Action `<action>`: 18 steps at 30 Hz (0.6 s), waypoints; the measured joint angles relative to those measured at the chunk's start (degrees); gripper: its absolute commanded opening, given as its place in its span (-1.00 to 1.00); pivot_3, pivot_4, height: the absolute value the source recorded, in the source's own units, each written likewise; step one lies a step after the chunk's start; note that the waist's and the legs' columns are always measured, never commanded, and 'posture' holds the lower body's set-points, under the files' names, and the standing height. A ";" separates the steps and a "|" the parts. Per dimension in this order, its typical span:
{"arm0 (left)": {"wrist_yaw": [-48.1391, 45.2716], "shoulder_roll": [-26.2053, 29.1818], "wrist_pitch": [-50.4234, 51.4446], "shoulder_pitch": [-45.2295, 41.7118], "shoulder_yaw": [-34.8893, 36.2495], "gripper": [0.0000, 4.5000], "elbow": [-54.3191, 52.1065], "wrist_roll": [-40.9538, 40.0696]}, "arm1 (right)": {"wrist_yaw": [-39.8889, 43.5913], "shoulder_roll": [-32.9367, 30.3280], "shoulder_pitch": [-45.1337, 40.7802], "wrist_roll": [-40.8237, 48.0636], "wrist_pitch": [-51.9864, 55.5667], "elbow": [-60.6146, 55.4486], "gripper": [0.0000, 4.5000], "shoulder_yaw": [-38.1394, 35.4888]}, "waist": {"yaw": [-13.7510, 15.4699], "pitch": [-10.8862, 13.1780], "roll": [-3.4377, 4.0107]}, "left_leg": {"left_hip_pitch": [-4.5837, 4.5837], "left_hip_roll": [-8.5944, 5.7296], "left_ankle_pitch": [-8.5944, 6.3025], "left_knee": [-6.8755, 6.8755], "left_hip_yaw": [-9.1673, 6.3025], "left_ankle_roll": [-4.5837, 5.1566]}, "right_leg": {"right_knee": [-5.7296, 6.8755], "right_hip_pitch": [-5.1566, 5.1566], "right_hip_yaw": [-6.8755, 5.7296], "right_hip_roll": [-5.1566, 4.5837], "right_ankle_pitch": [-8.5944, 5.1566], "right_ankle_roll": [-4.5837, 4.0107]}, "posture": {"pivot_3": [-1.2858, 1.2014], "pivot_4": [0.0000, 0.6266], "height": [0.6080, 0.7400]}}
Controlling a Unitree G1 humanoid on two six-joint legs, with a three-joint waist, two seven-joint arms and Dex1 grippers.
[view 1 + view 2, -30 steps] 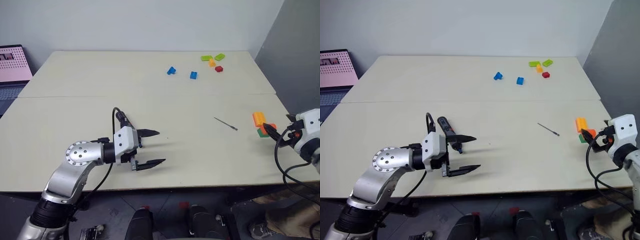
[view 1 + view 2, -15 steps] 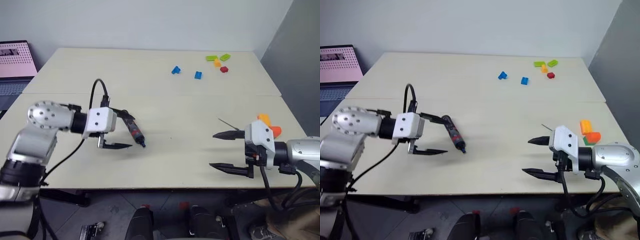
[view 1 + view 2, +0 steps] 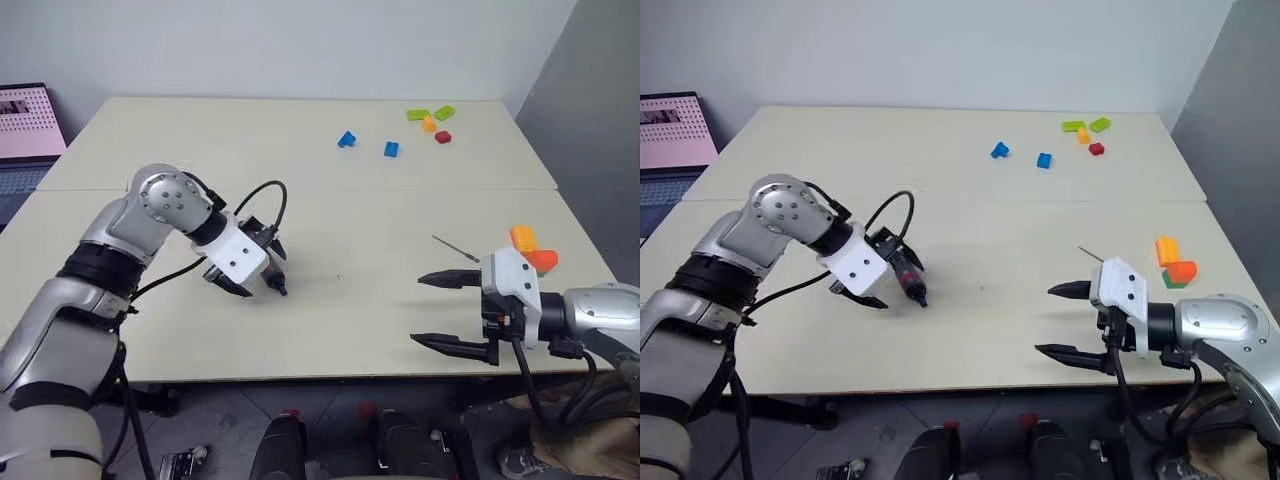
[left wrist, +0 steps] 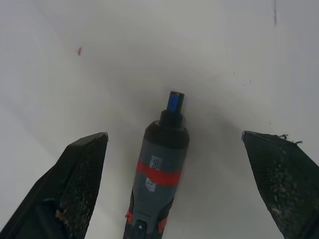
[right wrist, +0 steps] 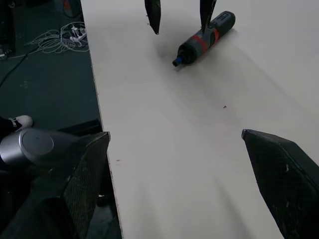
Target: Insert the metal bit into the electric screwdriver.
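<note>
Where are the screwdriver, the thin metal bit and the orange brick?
electric screwdriver (image 4: 162, 172), left wrist view, red band.
metal bit (image 3: 454, 248), left eye view, mid-shaft.
orange brick (image 3: 1165, 249), right eye view, top face.

Both eye views look down over the table (image 3: 330, 330); wrist views sit close, sharing the electric screwdriver (image 4: 160, 174).

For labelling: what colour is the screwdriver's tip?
Blue, on the electric screwdriver; clearest in the left wrist view.

Dark grey electric screwdriver (image 4: 160, 174) with red band and blue tip, flat on my worktop left of centre, thin metal bit (image 3: 453, 247) lying centre-right
</note>
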 measured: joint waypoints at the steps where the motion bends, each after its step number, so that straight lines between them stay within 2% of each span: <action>1: 0.06 -1.36 -2.07 -1.05 -0.72 1.00 2.20 1.50 | -0.31 0.01 0.24 0.25 0.11 -0.28 0.98 -0.03 | 0.00 0.00 0.00 | 0.00 0.00 0.00 0.00 0.00 0.00 | 0.00 0.00 0.00 0.00 0.00 0.00 | 0.03 -0.52 1.00; 5: 0.47 -5.53 -7.49 -1.79 -1.77 1.00 8.28 5.07 | -0.93 0.08 0.62 0.42 0.31 -1.23 0.98 -0.11 | -0.15 0.02 -0.03 | -0.02 0.00 0.00 0.01 0.00 0.00 | 0.00 -0.01 0.01 0.00 0.02 0.04 | 0.03 -0.52 1.00; 12: 6.65 -8.28 -15.04 -6.45 -4.32 1.00 17.45 15.31 | -2.20 0.08 1.45 2.32 1.27 -2.21 0.98 -1.22 | -0.14 0.04 -0.06 | -0.02 -0.01 0.00 0.01 -0.04 0.00 | 0.03 -0.01 0.00 0.03 0.13 0.23 | 0.03 -0.52 1.00; 13: 7.93 -8.89 -15.58 -6.78 -4.50 0.84 18.48 16.65 | -2.39 0.08 1.50 2.47 1.34 -2.44 1.00 -1.31 | -0.14 0.04 -0.07 | -0.02 0.00 0.00 0.01 -0.04 0.00 | 0.03 -0.01 0.00 0.03 0.14 0.25 | 0.03 -0.52 1.00; 18: 10.30 -10.88 -15.96 -7.88 -5.40 0.34 21.44 20.32 | -3.14 0.07 1.63 2.83 1.59 -3.26 1.00 -1.68 | -0.14 0.03 -0.06 | 0.05 -0.01 0.00 0.01 -0.05 0.00 | 0.07 0.04 0.00 0.03 0.16 0.28 | 0.03 -0.52 1.00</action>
